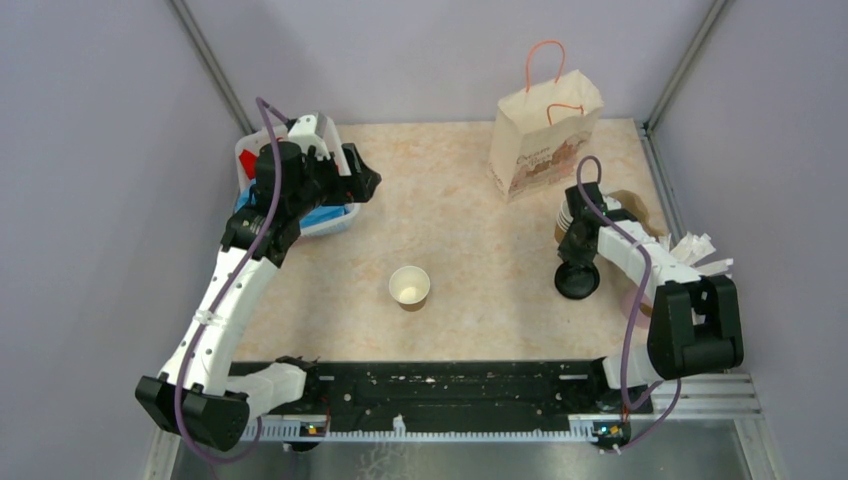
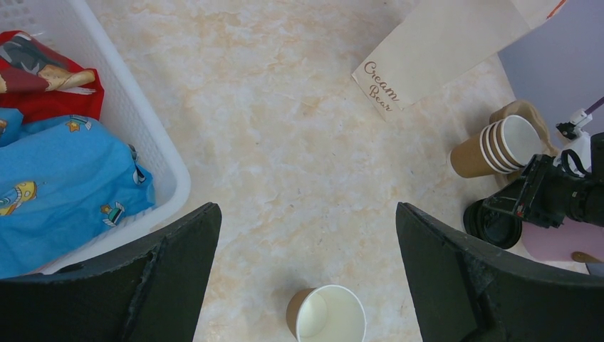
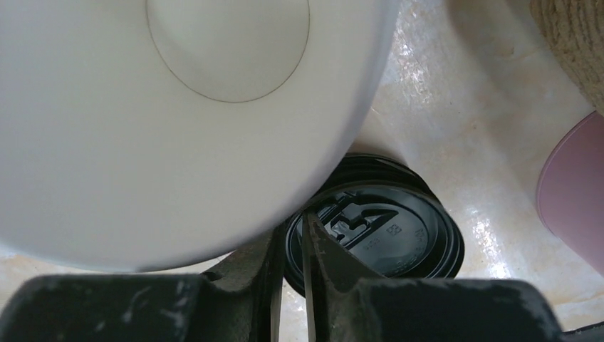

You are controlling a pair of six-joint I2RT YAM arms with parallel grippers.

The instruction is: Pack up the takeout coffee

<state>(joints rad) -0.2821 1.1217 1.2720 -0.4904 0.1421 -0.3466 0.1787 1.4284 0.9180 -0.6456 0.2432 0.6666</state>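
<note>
My left tool (image 2: 306, 214) hangs wide open with nothing in it, out at the far left of the bench (image 1: 450, 200), just right of the white basket (image 2: 153, 153) that holds blue and red packets.

One brown paper cup (image 1: 409, 285) stands upright and unlidded near the middle of the bench, a little toward the near edge and well apart from both tools. I can see straight down into its pale inside.

My right tool (image 3: 295, 235) is down at the right side of the bench, on the stack of black lids (image 3: 384, 231). Its fingers are drawn close together, one on either side of the top lid's left rim. From the wrist view I cannot tell whether they are actually biting the rim or standing just off it.

Just on the far side of the lids sits a stack of nested cups (image 2: 491, 149), whose white mouth fills most of the right wrist view. The brown pulp tray (image 2: 527, 112) lies beside that stack on its right. A pink cup (image 3: 577, 206) sits to the right of the lids.

The paper bag (image 1: 545, 140) with orange handles stands upright at the far edge, beyond the cups and lids.
</note>
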